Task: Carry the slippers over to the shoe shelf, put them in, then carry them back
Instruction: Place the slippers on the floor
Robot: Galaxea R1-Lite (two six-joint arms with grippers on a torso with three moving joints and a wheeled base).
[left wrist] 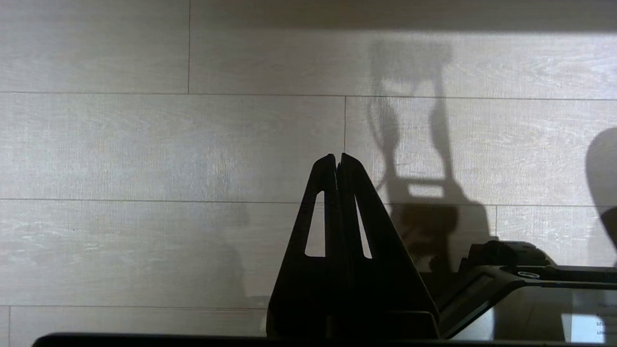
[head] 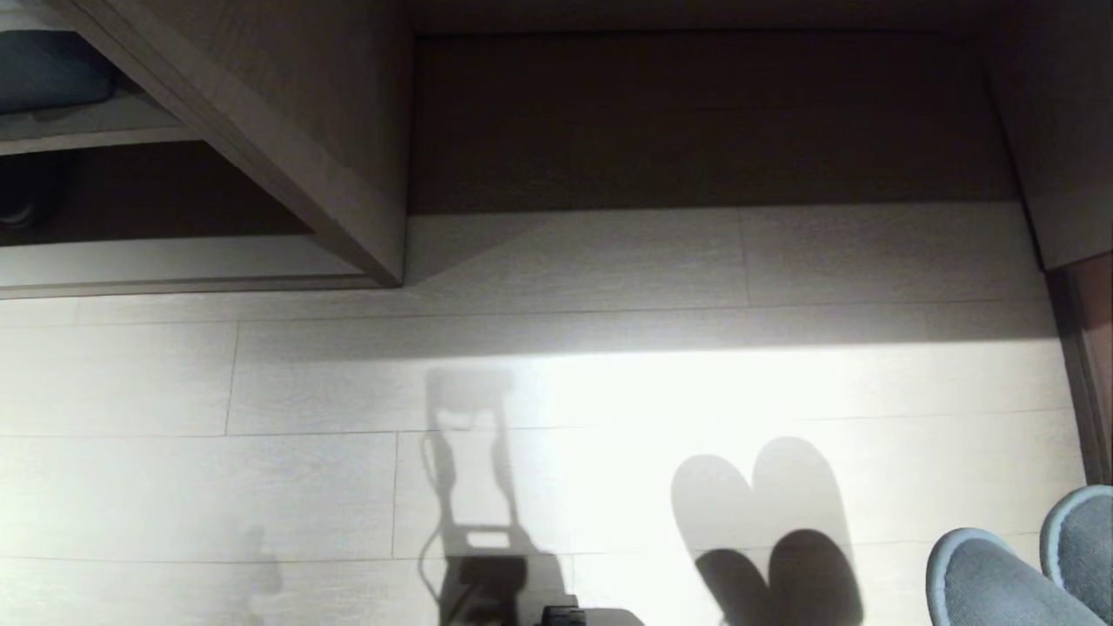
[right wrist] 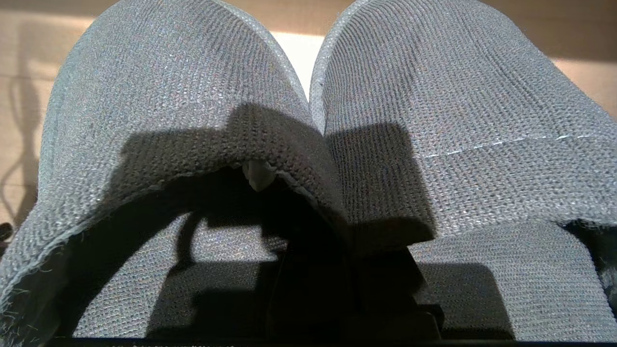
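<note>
In the head view I see only the toes of the slippers (head: 1026,574), cut off at the lower right corner of the frame; the arm that carries them is outside the picture. Their double shadow falls on the pale floor (head: 304,487) at lower centre. The shoe shelf (head: 174,261) is at the upper left, partly cut by the frame edge, and its inside is too dark for me to make out what lies there.

In the right wrist view the slippers (right wrist: 308,120) fill nearly the whole frame, side by side and touching. The right end effector (right wrist: 344,270) is a dark shape at the lower centre, clamped tightly on their inner edges where the two meet.

The left end effector (left wrist: 337,161) has its fingers pressed together, holds nothing, and hangs above the floor (left wrist: 144,144).
</note>
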